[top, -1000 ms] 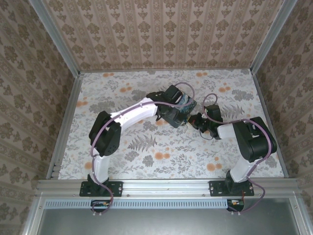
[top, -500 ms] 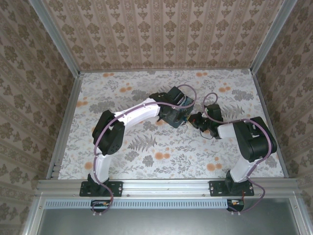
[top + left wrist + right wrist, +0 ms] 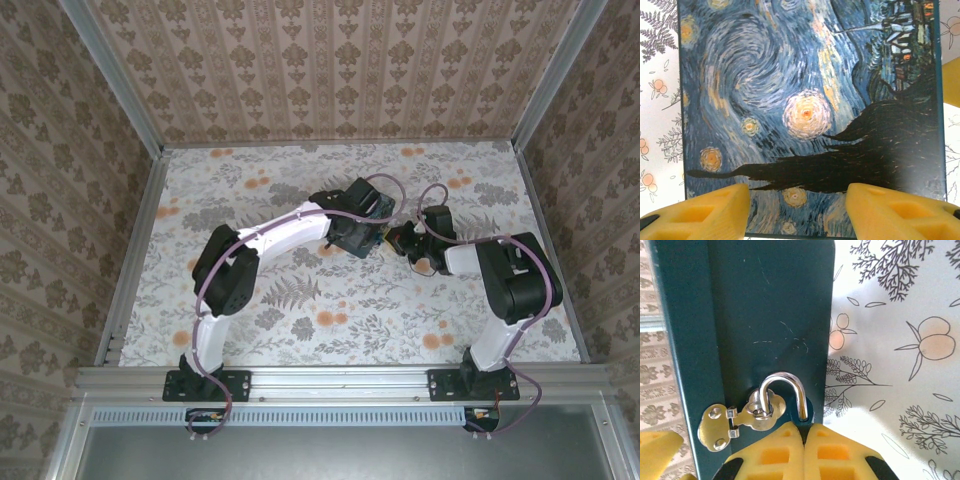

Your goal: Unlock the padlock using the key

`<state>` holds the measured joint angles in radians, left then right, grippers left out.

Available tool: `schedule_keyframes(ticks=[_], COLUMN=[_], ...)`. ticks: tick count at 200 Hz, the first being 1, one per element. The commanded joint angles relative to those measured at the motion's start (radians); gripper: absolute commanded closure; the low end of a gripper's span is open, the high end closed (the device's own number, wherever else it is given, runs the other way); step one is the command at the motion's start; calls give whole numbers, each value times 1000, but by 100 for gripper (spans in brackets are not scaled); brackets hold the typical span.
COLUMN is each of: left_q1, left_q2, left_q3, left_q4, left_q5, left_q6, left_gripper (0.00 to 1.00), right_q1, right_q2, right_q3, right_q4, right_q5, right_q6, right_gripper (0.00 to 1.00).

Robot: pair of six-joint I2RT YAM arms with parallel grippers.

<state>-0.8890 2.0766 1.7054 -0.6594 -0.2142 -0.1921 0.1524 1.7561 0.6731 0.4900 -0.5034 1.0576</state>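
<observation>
Closest to me, the two arms rise from the aluminium rail (image 3: 340, 382) at the near edge. They bend in over the flower-printed table (image 3: 300, 320) and meet a little past its middle.

The left gripper (image 3: 796, 205) hangs over the lid of the starry-night box (image 3: 805, 100). Its yellow fingers (image 3: 705, 212) stand spread apart, and the painted swirls and the lid's near edge show in the gap between them. Whether the pads touch the lid I cannot tell from here.

The right gripper (image 3: 804, 435) comes at the box from the other side, up against its dark teal front wall. Its two fingers (image 3: 840, 455) are pressed flat together, seam to seam (if something thin is nipped between them, it is hidden).

Just beyond those fingertips sits the padlock (image 3: 783, 376). Its silver shackle arches up, with one leg threaded through the loop of the small brass-coloured hasp (image 3: 732, 421) screwed to the box front. The other leg comes down beside it against the teal wall. The fingertips cover the lock's body, so I cannot say whether the shackle is seated.

Farther off, patterned wallpaper (image 3: 330, 70) closes the table in on three sides.
</observation>
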Motion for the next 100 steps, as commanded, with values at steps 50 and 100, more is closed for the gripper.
schedule_keyframes(ticks=[50, 100], left_q1=[-4, -3], left_q2=[99, 109], left_q3=[-33, -39], left_q4=[-86, -88], left_q5=[17, 29], left_q6=[26, 23], left_gripper=[40, 40], right_q1=[-10, -10], right_q2=[7, -12], right_q3=[20, 212], right_q4=[22, -441], right_q5=[24, 170], right_q6=[99, -246], right_gripper=[100, 100])
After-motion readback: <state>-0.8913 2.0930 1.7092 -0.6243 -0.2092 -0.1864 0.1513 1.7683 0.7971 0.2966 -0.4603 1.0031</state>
